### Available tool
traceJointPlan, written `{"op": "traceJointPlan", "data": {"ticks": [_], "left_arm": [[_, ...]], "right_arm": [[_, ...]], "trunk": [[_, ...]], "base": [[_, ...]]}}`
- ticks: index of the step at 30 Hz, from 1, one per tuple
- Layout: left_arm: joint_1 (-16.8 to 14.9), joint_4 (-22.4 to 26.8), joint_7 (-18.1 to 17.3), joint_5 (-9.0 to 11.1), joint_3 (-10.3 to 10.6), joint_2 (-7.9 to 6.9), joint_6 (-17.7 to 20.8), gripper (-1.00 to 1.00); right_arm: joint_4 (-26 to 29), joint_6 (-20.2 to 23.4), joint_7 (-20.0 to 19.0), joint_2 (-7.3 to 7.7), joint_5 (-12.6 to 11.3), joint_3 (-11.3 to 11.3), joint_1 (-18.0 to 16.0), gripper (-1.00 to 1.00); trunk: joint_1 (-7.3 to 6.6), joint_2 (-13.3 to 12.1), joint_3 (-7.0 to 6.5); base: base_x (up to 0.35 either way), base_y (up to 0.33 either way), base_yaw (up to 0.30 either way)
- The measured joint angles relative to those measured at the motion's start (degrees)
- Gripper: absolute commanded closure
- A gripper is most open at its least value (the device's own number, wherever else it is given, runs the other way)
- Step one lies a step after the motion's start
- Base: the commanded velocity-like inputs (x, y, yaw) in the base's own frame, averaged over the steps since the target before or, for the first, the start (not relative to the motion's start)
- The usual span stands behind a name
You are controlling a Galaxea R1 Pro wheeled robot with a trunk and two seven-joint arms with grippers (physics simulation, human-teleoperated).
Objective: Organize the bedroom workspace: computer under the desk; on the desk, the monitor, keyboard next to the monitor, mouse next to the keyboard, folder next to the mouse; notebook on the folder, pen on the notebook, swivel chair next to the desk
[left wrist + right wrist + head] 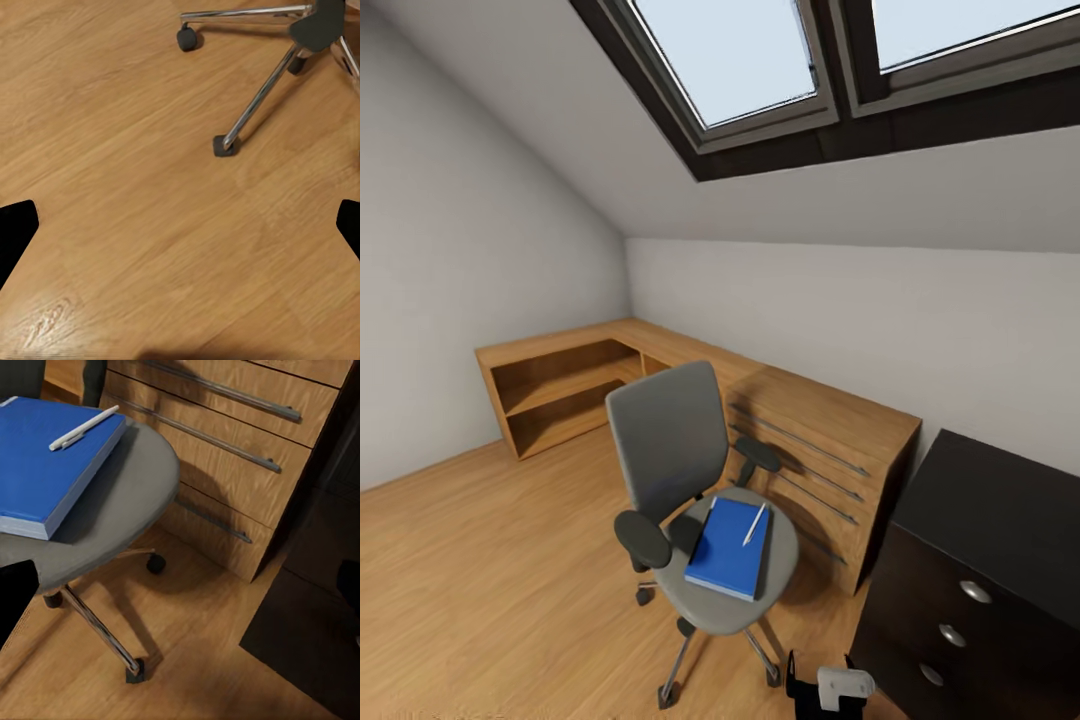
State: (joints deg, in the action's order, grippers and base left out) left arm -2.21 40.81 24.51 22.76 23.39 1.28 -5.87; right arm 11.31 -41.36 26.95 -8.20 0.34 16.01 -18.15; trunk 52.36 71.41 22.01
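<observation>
Bedroom floor (135, 187) under left gripper (180, 232): open wide, holding nothing.

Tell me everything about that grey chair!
The chair has a tall grey padded back, a round grey seat, two dark armrests and shiny metal legs ending in small dark wheels. It stands upright on the wooden floor, beside a wooden dresser without touching it. A blue book lies flat on the seat, with a white pen on top.

left hand (180, 225) open, right hand (180, 585) open
</observation>
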Motion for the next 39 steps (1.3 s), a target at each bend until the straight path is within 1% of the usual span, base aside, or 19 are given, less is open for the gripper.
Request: {"op": "traceJointPlan", "data": {"ticks": [6,11,20,26,30,31,33,37,39], "left_arm": [[0.0,0.0,0.0,-0.1,0.0,0.0,-0.1,-1.0],[0.0,0.0,0.0,-0.1,0.0,0.0,-0.1,-1.0],[0.0,0.0,0.3,0.0,-0.4,-0.08,-0.1,-1.0],[0.0,0.0,0.2,0.2,-0.3,-0.09,0.0,-1.0],[0.0,0.0,0.3,0.3,-0.4,-0.13,0.0,-1.0],[0.0,0.0,0.3,0.3,-0.5,-0.22,0.0,-1.0],[0.0,0.0,0.3,0.3,-0.5,-0.23,0.0,-1.0],[0.0,0.0,0.5,0.4,-0.6,-0.29,0.1,-1.0],[0.0,0.0,0.6,0.4,-1.0,-0.36,0.1,-1.0]], "right_arm": [[0.0,-0.3,0.0,-0.07,0.2,0.1,0.0,-1.0],[0.0,-2.2,0.1,-0.17,0.2,0.1,0.0,-1.0],[0.0,-2.4,0.1,-0.36,0.1,0.0,0.0,-1.0],[0.0,-2.5,0.1,-0.3,0.1,0.0,0.0,-1.0],[-0.1,-2.4,-1.0,0.02,0.0,-0.2,0.0,-1.0],[-0.5,-2.2,-3.6,0.23,0.0,-0.3,0.0,-1.0],[-1.5,-2.1,-5.1,0.3,-0.2,-0.5,0.0,-1.0],[-2.8,-2.3,-6.5,0.42,-0.1,-0.4,0.0,-1.0],[-3.1,-2.4,-6.9,0.44,-0.1,-0.4,0.0,-1.0]], "trunk": [[0.0,0.0,0.41],[0.0,0.0,0.69],[0.0,0.0,1.11],[0.0,0.0,1.36],[0.0,0.0,1.44],[0.0,0.0,1.45],[0.0,0.0,1.46],[0.0,0.0,1.46],[0.0,0.0,1.46]], "base": [[0.0,0.0,0.211],[0.0,0.0,0.233],[0.0,0.0,0.247],[0.0,0.0,0.235],[0.0,0.0,0.064],[0.0,0.0,0.016],[0.0,0.0,0.009],[0.0,0.0,0.004],[0.0,0.0,0.001]]}}
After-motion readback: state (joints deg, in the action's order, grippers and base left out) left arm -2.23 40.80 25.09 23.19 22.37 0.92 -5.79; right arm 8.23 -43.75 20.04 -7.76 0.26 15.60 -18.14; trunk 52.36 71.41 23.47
